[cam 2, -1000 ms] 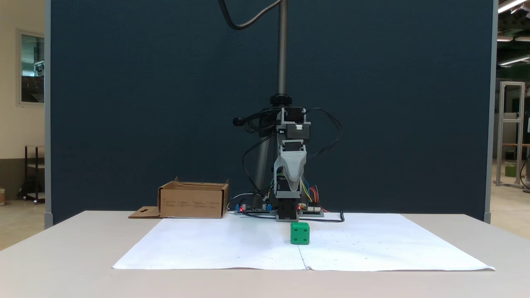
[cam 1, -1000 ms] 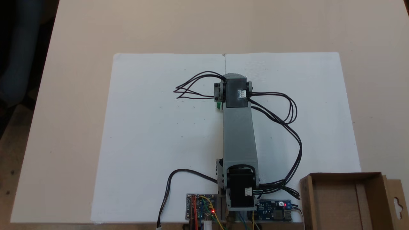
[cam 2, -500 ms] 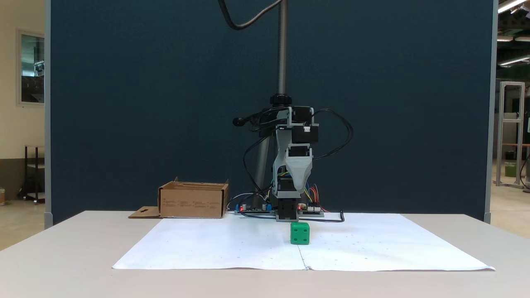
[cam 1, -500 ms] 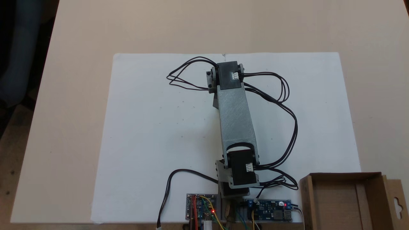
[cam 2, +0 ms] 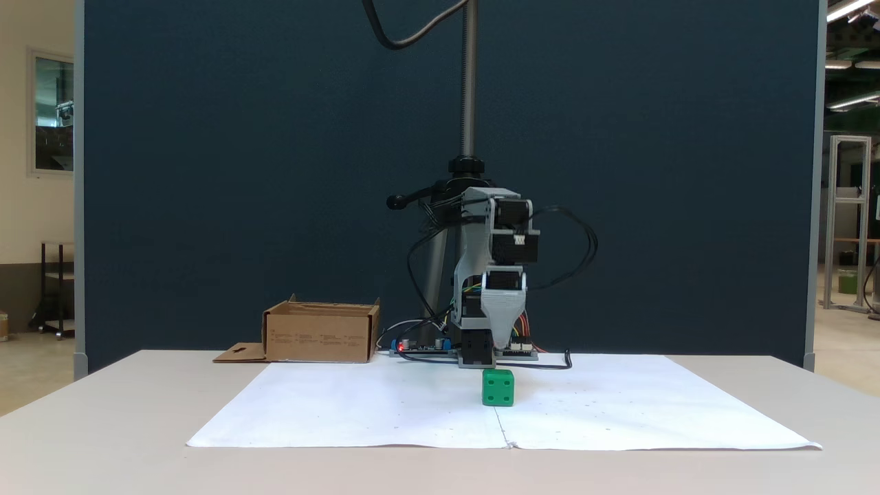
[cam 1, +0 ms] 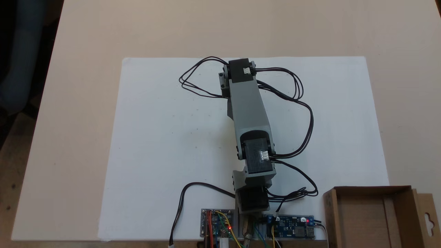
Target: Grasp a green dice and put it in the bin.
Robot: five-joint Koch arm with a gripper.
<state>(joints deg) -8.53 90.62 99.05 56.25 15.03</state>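
Dice [cam 2: 498, 387] is sitting on the white paper sheet [cam 2: 385, 405], pretty much on the sheet's centre crease in the low front-on fixed view, a bit in from its near edge. It's bright green, pips showing on the face toward that camera, nothing touching it. Gripper [cam 2: 505, 340] hangs right above the dice, nose pointing down, a small gap of air between its tip and the dice's top. Jaws line up one behind the other from that angle, so I honestly can't tell if they're apart or together. From the fixed view looking down, the grey arm [cam 1: 248, 105] stretches out over the sheet and covers the dice spot. Bin [cam 1: 375, 217] is the brown cardboard box just off the sheet's corner on the base side, hang-hole flap folded outward. Circuit boards [cam 1: 217, 227] sit along that same edge of the sheet.
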